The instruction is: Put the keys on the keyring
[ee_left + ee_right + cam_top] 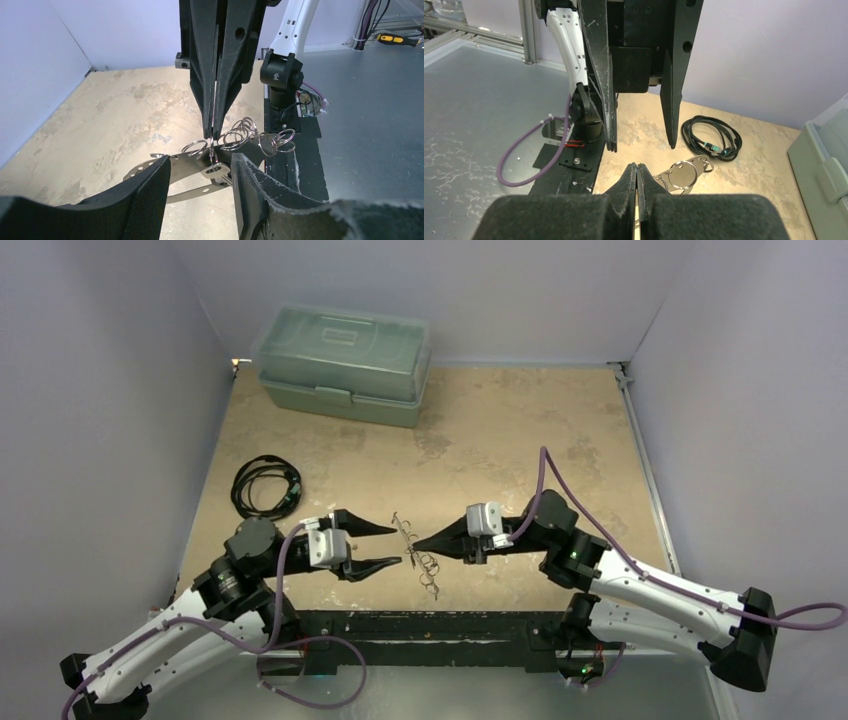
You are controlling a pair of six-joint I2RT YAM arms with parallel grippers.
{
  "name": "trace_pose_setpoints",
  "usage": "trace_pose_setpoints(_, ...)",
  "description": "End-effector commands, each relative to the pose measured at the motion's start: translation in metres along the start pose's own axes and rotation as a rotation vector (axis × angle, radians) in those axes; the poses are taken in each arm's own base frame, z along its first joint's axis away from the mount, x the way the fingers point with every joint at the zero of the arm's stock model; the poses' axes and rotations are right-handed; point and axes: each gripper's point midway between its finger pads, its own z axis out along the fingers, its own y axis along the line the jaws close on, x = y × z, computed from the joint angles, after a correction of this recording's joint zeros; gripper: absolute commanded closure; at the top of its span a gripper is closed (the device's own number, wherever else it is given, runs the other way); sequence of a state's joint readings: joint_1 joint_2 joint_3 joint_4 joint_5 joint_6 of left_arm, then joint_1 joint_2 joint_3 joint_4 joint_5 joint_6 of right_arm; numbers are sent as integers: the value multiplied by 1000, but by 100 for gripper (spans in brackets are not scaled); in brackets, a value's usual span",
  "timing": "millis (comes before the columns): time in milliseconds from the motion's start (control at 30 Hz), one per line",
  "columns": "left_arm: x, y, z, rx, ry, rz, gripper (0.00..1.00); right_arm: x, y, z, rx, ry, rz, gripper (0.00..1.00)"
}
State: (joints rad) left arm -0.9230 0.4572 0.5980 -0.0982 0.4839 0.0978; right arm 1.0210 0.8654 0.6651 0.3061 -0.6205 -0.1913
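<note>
Box [343,362], far-left corner of bench [500,430]; cable [265,486], left edge. Near edge: left fingers [145,200] spread astride keyring [428,568]; right fingers [202,75] pressed together, touching it.

- Left arm [180,625]: stretched high from the near edge toward mid-table, wrist level.
- Left gripper [392,546]: jaws parted, fingers pointing right.
- Right arm [650,585]: elbow bent, forearm angled left.
- Right gripper [418,543]: jaws pressed together, tip pointing left, just in front of the gap between the left fingers.
</note>
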Motion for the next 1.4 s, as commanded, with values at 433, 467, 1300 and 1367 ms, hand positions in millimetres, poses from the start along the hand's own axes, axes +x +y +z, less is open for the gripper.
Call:
trace_pose_setpoints(433,7,-3,12,53,19,-27,69,-30,-6,3,24,-112,-36,100)
trace_pose_setpoints(467,6,-3,12,52,17,-26,69,-30,-6,3,24,-114,-35,100)
trace_pose_setpoints(1300,4,-3,12,61,-8,-37,82,-23,-5,9,-5,-93,-19,100)
trace_pose_setpoints(1367,5,-3,11,64,-7,-42,82,-22,-5,10,-7,-92,-18,100)
